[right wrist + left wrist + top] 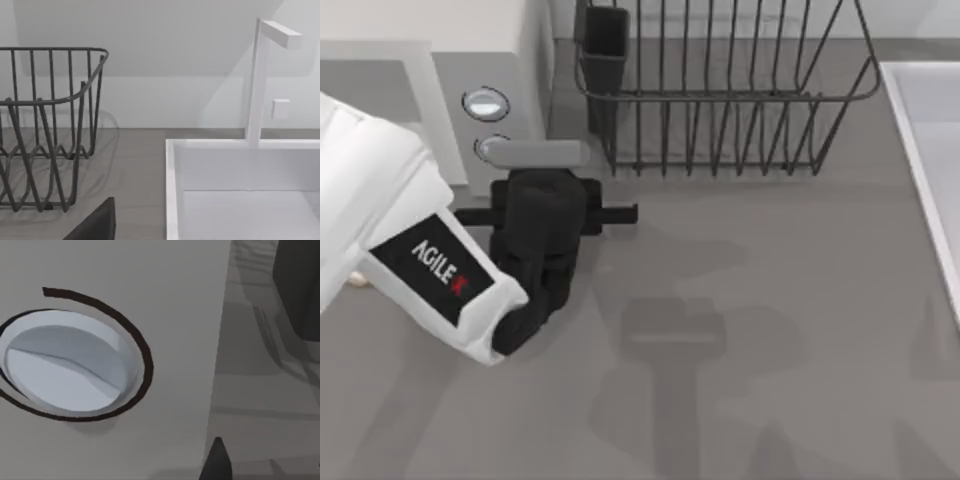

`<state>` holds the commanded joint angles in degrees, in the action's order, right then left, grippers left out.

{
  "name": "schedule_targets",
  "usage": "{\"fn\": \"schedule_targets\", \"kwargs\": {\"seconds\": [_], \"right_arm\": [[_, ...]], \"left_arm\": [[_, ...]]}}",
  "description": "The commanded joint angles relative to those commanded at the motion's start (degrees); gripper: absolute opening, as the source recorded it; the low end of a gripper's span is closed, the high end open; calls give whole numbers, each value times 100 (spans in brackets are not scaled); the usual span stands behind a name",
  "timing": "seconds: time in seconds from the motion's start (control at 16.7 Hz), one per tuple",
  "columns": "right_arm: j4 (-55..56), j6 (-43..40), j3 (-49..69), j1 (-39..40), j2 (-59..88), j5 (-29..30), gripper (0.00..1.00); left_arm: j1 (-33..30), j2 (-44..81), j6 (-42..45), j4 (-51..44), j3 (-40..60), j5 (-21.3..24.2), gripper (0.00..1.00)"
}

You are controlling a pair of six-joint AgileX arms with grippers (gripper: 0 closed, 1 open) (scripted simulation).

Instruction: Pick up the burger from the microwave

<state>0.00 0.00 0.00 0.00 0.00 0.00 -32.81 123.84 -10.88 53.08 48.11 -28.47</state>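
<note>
From above, my left gripper [542,160] sits at the microwave [490,50] front panel, upper left of the frame; I cannot tell its finger state. Beside it stands a dish rack [720,90]. A tan speck at the left edge may be the burger [358,280], not yet picked up. My left wrist view, close up, shows a round button [70,365]. My right wrist view shows a white sink [240,190].

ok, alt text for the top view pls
The left arm's end effector is raised above the grey counter right in front of the white microwave, by its two round buttons. A dark wire dish rack stands to the microwave's right.
</note>
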Motion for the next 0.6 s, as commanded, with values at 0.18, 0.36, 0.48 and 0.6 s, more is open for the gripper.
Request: {"fn": "schedule_targets", "kwargs": {"seconds": [0.18,0.36,0.48,0.6], "right_arm": [[0,0,0,0,0,0,100],[0,0,0,0,0,0,100],[0,0,0,0,0,0,100],[0,0,0,0,0,0,100]], "left_arm": [[0,0,0,0,0,0,90],[0,0,0,0,0,0,100],[0,0,0,0,0,0,100],[0,0,0,0,0,0,100]]}}
